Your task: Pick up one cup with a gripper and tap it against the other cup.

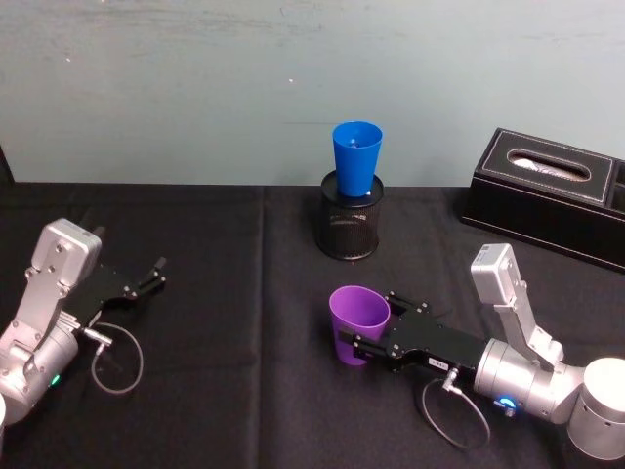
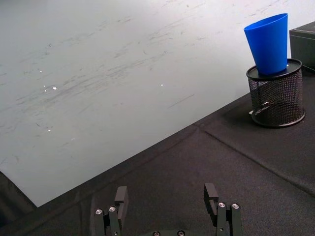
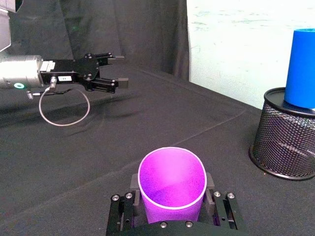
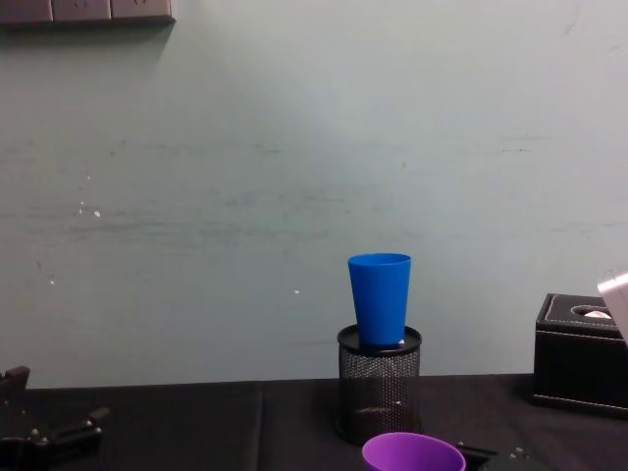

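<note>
A pale green wall (image 4: 245, 147), scuffed and flecked with small white marks, rises behind the desk (image 1: 293, 293). A creased black cloth (image 1: 195, 410) covers the desk. At the wall's left end hangs a dark curtain (image 3: 123, 29). The light is soft and even.

The left end effector (image 2: 166, 190) hangs low over the desk (image 2: 197, 157), which is draped in black cloth with a seam running across it. Its two black fingers (image 2: 211, 194) stand well apart, with nothing between them. Farther off on the cloth sits a black mesh pen holder (image 2: 277, 101), and a blue cup (image 2: 268, 43) stands upright on its upturned base, rim up, leaning a touch. Just beyond the holder is the corner of a black box (image 2: 302, 46). A pale, scuffed wall (image 2: 123, 73) backs the desk.
</note>
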You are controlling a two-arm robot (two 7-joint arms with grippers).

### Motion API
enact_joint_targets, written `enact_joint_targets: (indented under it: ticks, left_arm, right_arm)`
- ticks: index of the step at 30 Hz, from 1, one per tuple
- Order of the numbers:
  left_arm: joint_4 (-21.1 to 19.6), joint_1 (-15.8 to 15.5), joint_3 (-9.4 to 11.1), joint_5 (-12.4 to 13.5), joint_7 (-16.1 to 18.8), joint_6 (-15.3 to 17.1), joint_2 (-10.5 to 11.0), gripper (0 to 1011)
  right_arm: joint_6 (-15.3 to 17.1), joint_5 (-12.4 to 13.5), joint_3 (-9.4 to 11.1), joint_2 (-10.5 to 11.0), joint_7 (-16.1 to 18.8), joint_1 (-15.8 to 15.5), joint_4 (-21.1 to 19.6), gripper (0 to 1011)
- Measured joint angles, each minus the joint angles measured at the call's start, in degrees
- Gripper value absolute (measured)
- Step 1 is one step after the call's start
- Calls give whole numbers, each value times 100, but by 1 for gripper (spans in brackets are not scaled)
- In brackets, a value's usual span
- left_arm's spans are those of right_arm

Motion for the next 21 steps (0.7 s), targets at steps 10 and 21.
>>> enact_joint_targets:
  ticks: [10,21]
  left_arm:
    - [0,0,0,0,0,0,0,1011]
    - [0,0,0,0,0,0,0,1011]
  right_arm:
    - [0,0,0,0,0,0,0,726]
    - [401,41,-19,236,68,-37,-788,726]
